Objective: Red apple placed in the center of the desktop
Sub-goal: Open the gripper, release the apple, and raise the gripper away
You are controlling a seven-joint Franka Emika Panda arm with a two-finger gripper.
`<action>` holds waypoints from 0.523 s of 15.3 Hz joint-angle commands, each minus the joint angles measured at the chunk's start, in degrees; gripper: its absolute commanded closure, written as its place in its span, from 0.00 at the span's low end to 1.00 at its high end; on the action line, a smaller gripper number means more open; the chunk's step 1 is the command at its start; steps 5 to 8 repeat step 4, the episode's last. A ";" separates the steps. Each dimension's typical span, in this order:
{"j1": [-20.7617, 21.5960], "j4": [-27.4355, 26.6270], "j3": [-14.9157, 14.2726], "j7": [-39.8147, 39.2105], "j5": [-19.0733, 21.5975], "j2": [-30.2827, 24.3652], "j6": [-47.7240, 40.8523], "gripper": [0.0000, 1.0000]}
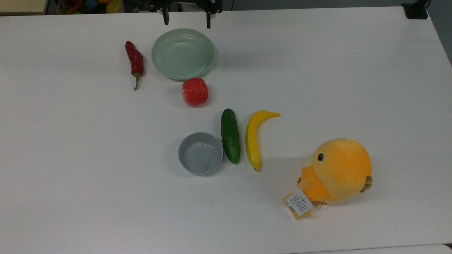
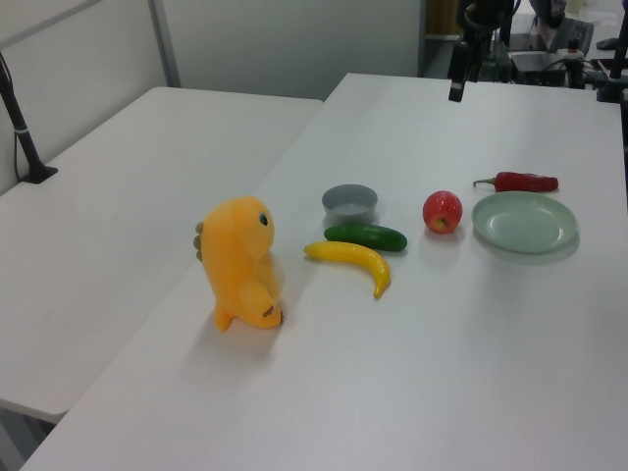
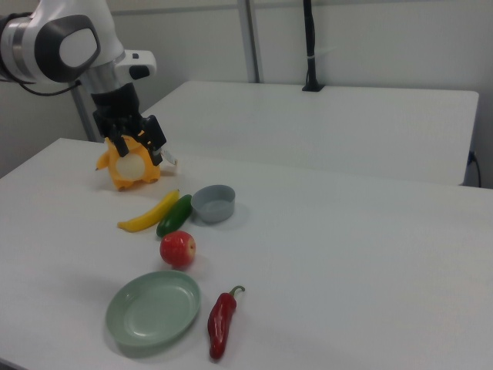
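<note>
I see the jaws point(image 1: 186, 19) apart and empty, raised at the top view's upper edge, which cuts off the arm. The apple point(image 1: 195, 92) sits well apart from them on the table point(image 1: 88, 169), just beside the green plate point(image 1: 182, 53), near the cucumber point(image 1: 230, 135).

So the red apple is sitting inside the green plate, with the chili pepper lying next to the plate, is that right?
Not quite. The red apple is not inside the green plate; it rests on the desktop just beside the plate's rim, as the top view shows. The chili pepper does lie next to the plate.
</note>
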 commanded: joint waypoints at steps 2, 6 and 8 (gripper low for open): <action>2.67 0.54 -1.63 -2.01 -0.03 1.17 -2.33 0.00; 2.75 0.54 -1.46 -2.01 -0.03 1.35 -2.33 0.00; 2.75 0.54 -1.46 -2.01 -0.03 1.35 -2.33 0.00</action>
